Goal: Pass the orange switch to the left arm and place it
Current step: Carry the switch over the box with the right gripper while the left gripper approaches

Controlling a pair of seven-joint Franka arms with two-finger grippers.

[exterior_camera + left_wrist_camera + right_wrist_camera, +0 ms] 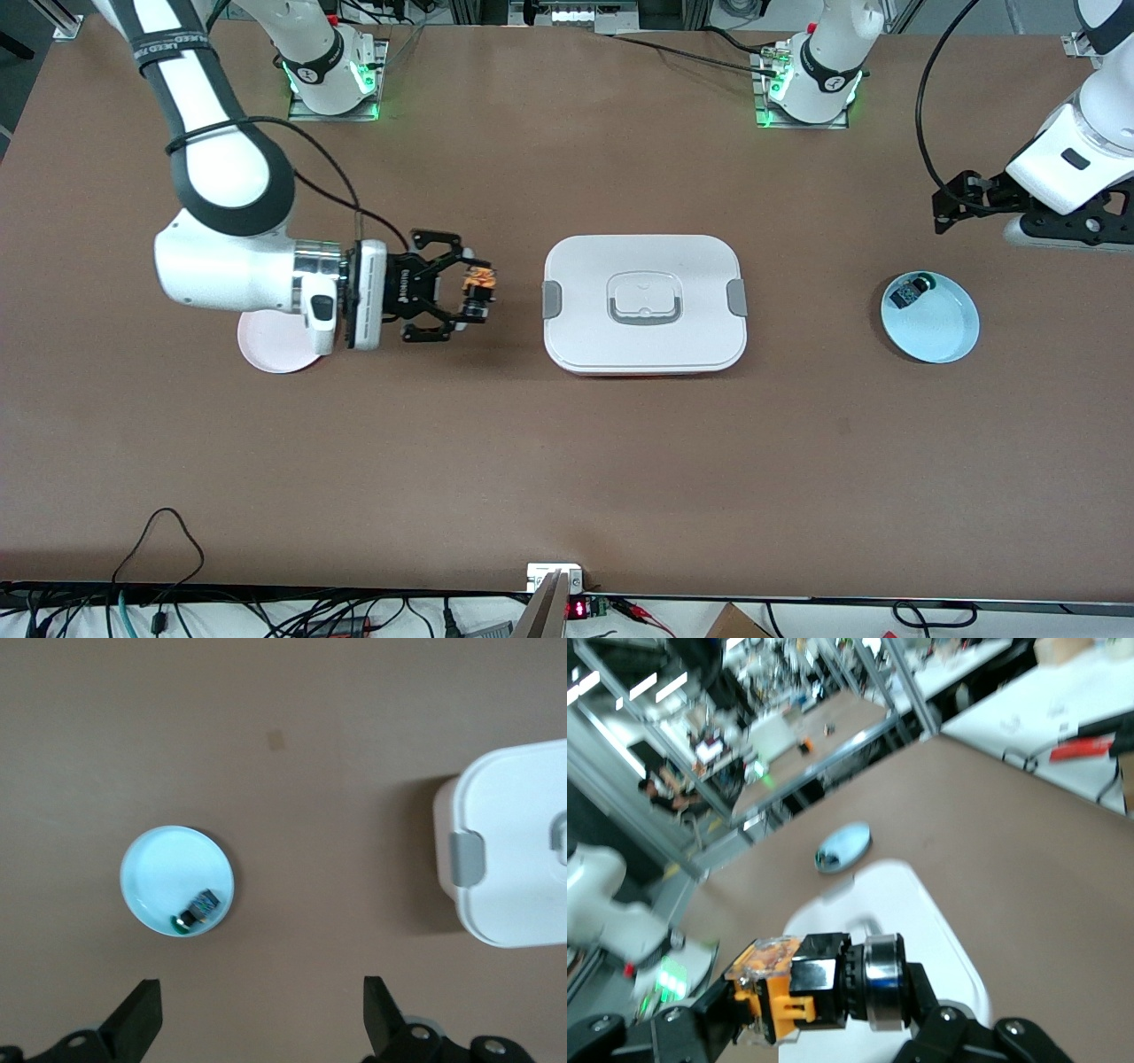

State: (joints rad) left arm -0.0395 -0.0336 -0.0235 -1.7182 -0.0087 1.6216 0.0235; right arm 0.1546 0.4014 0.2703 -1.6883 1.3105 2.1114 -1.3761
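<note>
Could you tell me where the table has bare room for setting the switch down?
Bare tabletop lies nearer the front camera than the box, and between the box and the blue plate. It is crowded where the right gripper holds the orange switch.

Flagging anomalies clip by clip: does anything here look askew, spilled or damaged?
Nothing stands out. The right gripper, turned sideways above the table beside the white lidded box, holds the small black-and-orange switch. The left gripper hangs open near the pale blue plate holding a small black green-tipped part.
</note>
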